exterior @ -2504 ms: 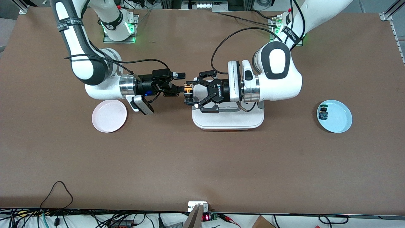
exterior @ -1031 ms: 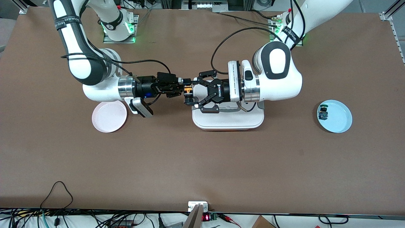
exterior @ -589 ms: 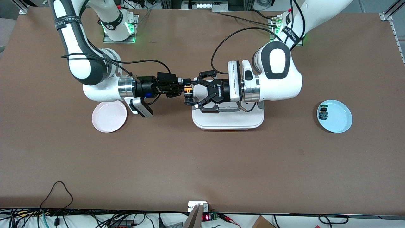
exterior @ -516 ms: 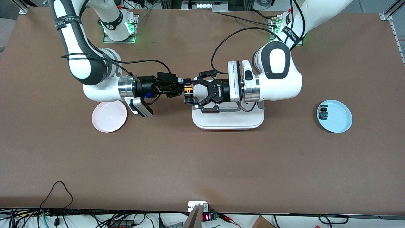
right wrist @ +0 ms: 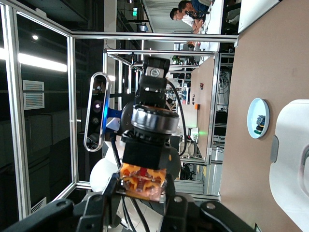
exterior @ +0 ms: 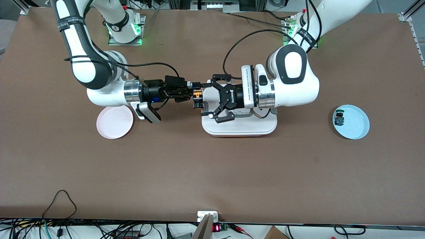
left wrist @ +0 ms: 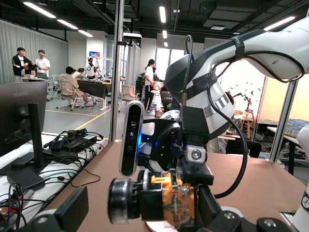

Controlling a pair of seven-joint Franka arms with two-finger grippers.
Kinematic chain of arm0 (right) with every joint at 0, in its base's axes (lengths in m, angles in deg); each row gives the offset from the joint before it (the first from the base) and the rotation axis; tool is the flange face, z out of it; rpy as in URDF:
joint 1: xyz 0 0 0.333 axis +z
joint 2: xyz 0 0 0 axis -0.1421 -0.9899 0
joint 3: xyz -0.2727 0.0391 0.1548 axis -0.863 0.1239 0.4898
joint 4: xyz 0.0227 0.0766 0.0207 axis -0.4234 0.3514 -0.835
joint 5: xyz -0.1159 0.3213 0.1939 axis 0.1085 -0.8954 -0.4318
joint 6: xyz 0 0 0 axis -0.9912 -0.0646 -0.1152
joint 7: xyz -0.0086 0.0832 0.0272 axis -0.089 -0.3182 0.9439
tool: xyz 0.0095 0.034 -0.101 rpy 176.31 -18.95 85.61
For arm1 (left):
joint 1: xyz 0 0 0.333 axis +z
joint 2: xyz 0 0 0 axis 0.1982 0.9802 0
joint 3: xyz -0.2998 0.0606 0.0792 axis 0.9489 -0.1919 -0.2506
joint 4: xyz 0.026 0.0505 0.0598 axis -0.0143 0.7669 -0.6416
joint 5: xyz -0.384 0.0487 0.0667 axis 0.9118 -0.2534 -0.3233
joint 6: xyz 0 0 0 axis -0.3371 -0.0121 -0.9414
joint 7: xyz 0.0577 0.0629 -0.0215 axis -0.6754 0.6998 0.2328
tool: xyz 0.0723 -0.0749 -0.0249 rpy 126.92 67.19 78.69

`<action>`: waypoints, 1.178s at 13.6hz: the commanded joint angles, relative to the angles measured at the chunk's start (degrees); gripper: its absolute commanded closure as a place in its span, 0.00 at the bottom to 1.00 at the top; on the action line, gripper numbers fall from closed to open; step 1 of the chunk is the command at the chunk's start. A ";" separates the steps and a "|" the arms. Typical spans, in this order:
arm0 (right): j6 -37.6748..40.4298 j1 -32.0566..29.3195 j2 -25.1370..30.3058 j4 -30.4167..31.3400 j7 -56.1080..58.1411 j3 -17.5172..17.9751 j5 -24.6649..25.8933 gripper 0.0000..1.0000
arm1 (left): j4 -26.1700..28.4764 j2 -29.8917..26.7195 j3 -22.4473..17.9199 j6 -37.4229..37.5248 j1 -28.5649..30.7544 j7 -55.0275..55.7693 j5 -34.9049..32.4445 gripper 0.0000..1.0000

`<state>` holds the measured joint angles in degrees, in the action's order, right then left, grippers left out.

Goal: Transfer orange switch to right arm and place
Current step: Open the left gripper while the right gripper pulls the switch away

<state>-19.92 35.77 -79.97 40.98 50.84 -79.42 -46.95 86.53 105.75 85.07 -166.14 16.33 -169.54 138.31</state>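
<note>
Right gripper (exterior: 190, 94) is clamped on the orange switch (exterior: 197, 95), up over the white tray's (exterior: 239, 127) edge; left gripper (exterior: 205, 98) stands spread wide, clear of it. Handover looks done — placing remains, probably the pink plate (exterior: 114, 122).

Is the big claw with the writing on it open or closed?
Open. The left tool has its fingers spread apart, clear of the orange switch, which the right tool is pinching.

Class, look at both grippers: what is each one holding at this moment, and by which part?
The right gripper is shut on the orange switch, gripping its orange-and-black body end, with the round cap sticking out. The left gripper stands open around it, holding nothing.
</note>
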 commanded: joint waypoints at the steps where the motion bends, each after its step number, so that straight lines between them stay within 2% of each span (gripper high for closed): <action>1: 0.09 -1.40 -0.22 -0.92 0.08 0.16 -0.45 1.00 | 1.04 -1.97 -0.23 5.33 3.17 0.06 0.74 0.00; 3: 0.18 -2.20 0.05 -0.92 -0.09 0.16 -0.27 1.00 | 1.13 -1.97 -0.41 9.90 5.98 2.25 -3.37 0.00; 5: 0.18 -3.16 0.22 -0.83 -0.18 0.07 0.25 1.00 | 0.95 -2.32 -0.41 13.77 8.62 10.30 -13.10 0.00; 7: 0.53 -4.91 0.22 -0.83 -0.27 -0.01 3.75 1.00 | 0.60 -2.58 -0.23 15.64 10.04 18.93 -22.17 0.00; 9: 1.06 -7.46 0.49 -0.75 -0.62 -0.19 8.40 1.00 | 1.12 -2.23 -0.85 15.64 9.51 29.19 -29.64 0.00; 12: 1.77 -10.80 0.84 -0.83 -0.80 -0.45 15.87 1.00 | 0.95 -1.88 -0.85 15.99 9.60 46.33 -46.07 0.00; 14: 1.85 -12.12 0.93 -0.83 -0.80 -0.98 22.11 1.00 | 0.69 -1.35 -1.20 18.35 9.60 55.66 -53.03 0.00; 16: 2.82 -13.88 0.93 -0.83 -0.80 -1.07 29.48 1.00 | -0.88 -1.61 -1.81 23.96 9.95 65.41 -61.28 0.00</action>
<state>-18.36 23.43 -79.68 40.40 50.82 -80.65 -22.99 86.99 105.07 84.06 -146.80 26.11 -112.15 83.23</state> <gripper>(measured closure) 0.604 0.000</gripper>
